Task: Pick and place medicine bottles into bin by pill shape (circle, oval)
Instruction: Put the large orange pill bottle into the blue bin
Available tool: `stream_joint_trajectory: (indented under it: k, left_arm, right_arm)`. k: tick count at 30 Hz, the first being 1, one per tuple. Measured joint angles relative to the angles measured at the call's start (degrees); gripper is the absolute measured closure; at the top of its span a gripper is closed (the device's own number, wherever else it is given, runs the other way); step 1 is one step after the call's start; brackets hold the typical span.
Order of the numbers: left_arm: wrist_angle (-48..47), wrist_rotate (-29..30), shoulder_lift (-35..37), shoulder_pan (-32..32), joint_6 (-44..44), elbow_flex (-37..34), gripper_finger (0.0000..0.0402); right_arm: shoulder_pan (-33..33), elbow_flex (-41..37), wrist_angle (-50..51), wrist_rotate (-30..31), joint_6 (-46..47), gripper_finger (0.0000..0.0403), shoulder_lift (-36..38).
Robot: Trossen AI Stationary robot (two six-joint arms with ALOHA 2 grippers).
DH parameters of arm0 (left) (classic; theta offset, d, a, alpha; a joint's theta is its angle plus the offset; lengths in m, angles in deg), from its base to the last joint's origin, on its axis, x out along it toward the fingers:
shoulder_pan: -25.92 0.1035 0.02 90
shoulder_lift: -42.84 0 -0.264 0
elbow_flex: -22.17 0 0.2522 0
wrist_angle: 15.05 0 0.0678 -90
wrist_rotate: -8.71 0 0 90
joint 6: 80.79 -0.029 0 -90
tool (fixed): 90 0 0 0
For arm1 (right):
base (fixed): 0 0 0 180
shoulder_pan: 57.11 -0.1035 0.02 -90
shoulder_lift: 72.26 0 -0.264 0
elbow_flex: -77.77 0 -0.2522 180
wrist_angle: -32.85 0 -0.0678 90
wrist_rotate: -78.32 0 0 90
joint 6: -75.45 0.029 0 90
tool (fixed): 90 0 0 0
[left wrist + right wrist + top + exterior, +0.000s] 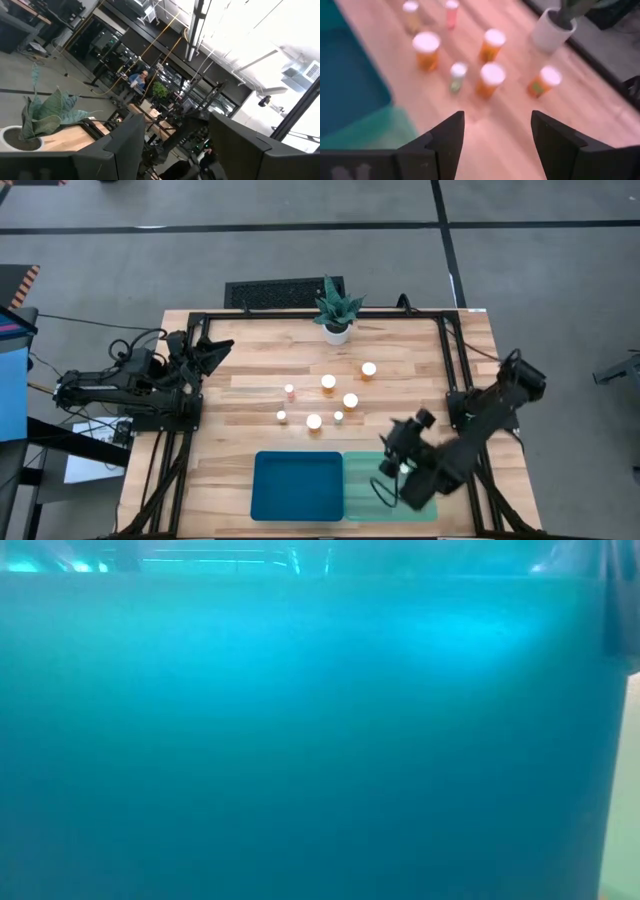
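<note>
Several amber bottles with white caps stand upright on the wooden table around its middle, among them a wide one (369, 368), a wide one (314, 421) and a narrow one (290, 391). They also show in the right wrist view, the nearest (490, 79) ahead of the fingers. The dark blue tray (297, 485) and the mint green tray (390, 498) lie side by side at the near edge. My right gripper (395, 448) (495, 140) is open and empty above the mint tray's far edge, pointing toward the bottles. My left gripper (215, 350) (175, 150) is open and empty at the far left.
A white pot with a green spiky plant (337, 310) stands at the table's far edge and shows in the right wrist view (552, 27). A black grille (285, 292) lies on the floor beyond it. The low view is filled by a blue tray wall (320, 740).
</note>
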Motion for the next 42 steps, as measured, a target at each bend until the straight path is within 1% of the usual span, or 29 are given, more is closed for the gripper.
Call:
stream_joint_trajectory:
  k: [3,6,8,10,12,15,18,22,25,29,32,35,42]
  left_arm:
    - [0.14,0.15,0.00,0.00,0.00,0.00,0.0187]
    - [0.17,0.28,0.00,0.00,-0.21,0.00,0.0187]
    - [0.28,0.28,0.00,0.00,-1.16,0.00,0.0187]
    - [0.30,0.30,0.00,0.00,-1.62,0.00,0.0187]
    - [0.32,0.31,0.00,0.00,-2.05,0.00,0.0187]
    - [0.42,0.33,0.00,0.00,-2.62,0.00,0.0187]
    - [0.42,0.51,0.00,0.01,-2.62,0.00,0.0187]
    - [0.44,0.50,0.00,0.00,-2.62,0.00,0.0187]
    - [0.44,0.50,0.00,0.02,-2.63,0.00,0.0187]
    - [0.50,0.48,0.00,0.02,-2.75,0.00,0.0187]
    - [1.08,0.48,0.00,0.00,-3.38,0.00,0.0187]
    - [1.44,0.48,0.02,0.02,-4.10,0.00,0.0187]
    - [1.15,0.44,0.00,0.00,-4.11,0.00,0.0187]
  right_arm:
    - [3.75,0.00,-1.61,1.49,-6.25,0.0163,4.60]
    - [7.45,-0.13,-4.45,1.71,-12.73,0.0163,9.34]
    - [9.75,-1.34,-8.69,1.75,-17.10,0.0163,12.78]
    - [12.28,-3.49,-15.45,1.59,-22.42,0.0163,16.15]
    - [15.03,-6.03,-24.55,-0.83,-29.96,0.0163,18.67]
    - [19.40,-9.66,-37.14,-8.49,-40.98,0.0163,19.37]
    - [23.40,-11.83,-46.77,-16.56,-49.12,0.0163,16.94]
    - [27.21,-11.94,-54.49,-25.03,-57.94,0.0163,11.86]
    - [29.50,-11.98,-61.17,-31.71,-61.79,0.0163,8.15]
    - [31.48,-11.96,-67.08,-39.98,-65.10,0.0163,3.85]
    - [31.90,-11.96,-70.45,-43.01,-68.96,0.0163,0.86]
    - [31.84,-11.98,-72.23,-43.34,-71.37,0.0163,-1.60]
    - [32.70,-11.97,-75.24,-45.25,-71.70,0.0162,-7.46]
